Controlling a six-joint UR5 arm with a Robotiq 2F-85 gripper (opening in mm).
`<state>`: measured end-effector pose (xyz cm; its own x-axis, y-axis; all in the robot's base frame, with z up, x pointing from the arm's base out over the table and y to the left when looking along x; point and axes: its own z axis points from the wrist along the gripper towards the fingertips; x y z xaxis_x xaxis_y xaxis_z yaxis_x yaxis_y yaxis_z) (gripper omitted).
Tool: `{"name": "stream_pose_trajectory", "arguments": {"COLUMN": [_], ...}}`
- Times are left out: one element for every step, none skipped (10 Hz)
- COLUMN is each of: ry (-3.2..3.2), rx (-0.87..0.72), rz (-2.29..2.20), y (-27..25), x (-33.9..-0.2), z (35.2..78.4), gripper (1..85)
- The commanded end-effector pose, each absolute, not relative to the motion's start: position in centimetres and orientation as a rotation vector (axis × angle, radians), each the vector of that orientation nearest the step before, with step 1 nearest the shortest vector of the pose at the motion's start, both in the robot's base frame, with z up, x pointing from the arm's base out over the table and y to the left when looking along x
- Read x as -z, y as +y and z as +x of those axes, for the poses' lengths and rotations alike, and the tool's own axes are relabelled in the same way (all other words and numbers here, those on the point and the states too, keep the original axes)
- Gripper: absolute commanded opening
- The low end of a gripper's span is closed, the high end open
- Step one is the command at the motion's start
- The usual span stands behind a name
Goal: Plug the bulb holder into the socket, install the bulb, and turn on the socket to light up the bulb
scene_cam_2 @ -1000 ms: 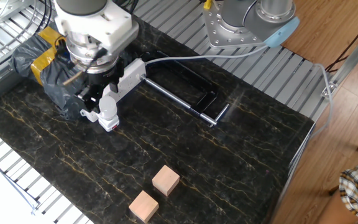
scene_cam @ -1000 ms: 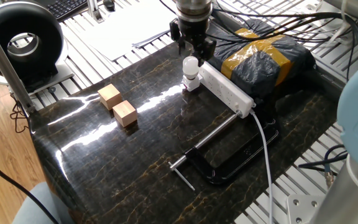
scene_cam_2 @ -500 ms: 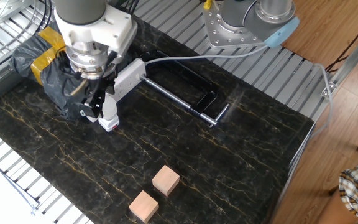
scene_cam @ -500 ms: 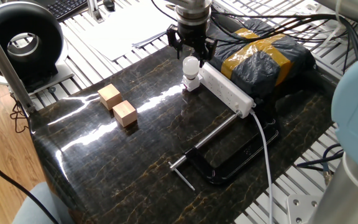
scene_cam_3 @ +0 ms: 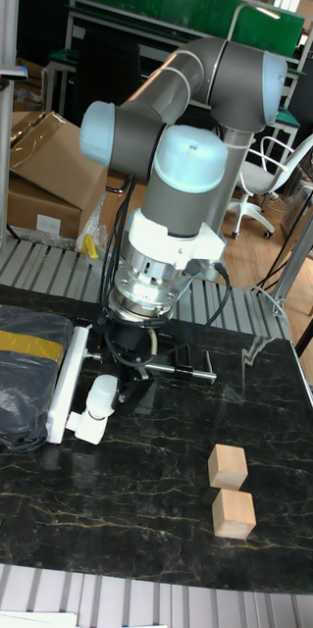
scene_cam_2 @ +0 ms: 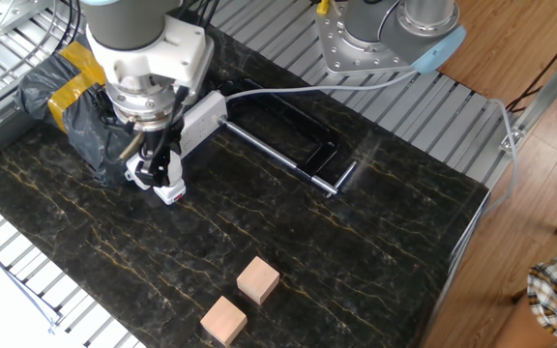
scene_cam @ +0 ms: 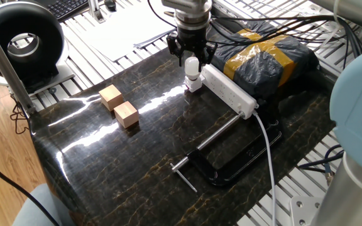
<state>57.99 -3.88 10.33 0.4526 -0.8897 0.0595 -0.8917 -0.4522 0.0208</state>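
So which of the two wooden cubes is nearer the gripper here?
The cube farther from the table's front edge, on the bulb side. The other cube lies beyond it from the gripper.

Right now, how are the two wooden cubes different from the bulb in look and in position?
The wooden cubes are tan and square-edged; the bulb is white with a rounded top. The cubes lie free on the dark table, away from the arm, while the bulb stands upright at the end of the socket, with the gripper around it. The cubes sit side by side; the bulb is alone.
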Motion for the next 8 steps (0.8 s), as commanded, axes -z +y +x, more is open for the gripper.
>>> {"name": "stream_pose_trajectory", "arguments": {"ry": [-1.590,-1.587,-1.578,-1.568,-1.557,-1.548,-1.538,-1.523], "rx": [-0.057,-0.061,-0.064,-0.066,-0.065,-0.073,-0.080,-0.076], "rz": [2.641,2.641,2.649,2.656,2.666,2.674,2.685,2.692], "y": [-4.06,-4.16,-4.15,-4.25,-4.35,-4.44,-4.43,-4.43], "x": [-10.27,-10.38,-10.45,-10.54,-10.68,-10.70,-10.65,-10.58], "z": [57.79,57.79,57.85,57.92,58.07,58.35,58.57,58.52], "gripper": [55.3,55.3,55.3,55.3,55.3,54.7,53.7,53.0]}}
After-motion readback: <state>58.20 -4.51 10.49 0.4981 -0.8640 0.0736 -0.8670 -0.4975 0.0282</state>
